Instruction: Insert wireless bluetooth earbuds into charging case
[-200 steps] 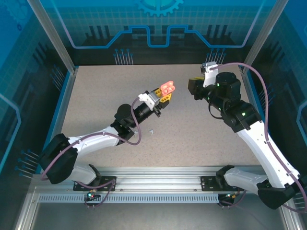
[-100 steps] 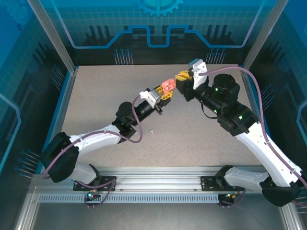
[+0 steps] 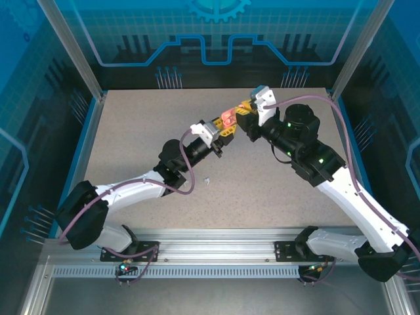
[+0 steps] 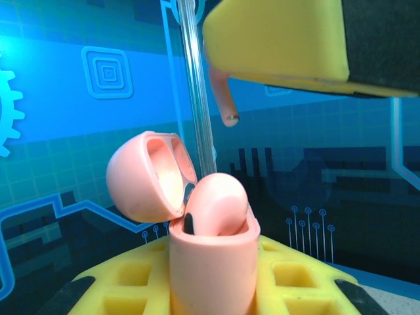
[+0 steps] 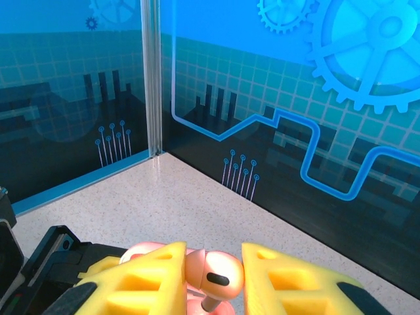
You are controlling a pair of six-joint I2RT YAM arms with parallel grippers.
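Over the far counter (image 3: 131,144), the left tool (image 3: 226,128) clamps the pink case (image 4: 210,269) upright, lid open; the right tool (image 5: 211,266), nearly closed, pinches a pink earbud (image 5: 220,273) just above its mouth, apart, stem pointing straight down

top: overhead, far | wrists: close, facing backdrop (image 5: 295,98) | shared: pink case (image 4: 210,262)

The left arm (image 3: 125,191) and right arm (image 3: 357,197) are wearing white shells over black joints, with purple cables (image 3: 308,97) looping alongside. Green lights (image 3: 319,159) are glowing on the right. Yellow, square-pocketed gripper fingers (image 5: 141,279) are showing.
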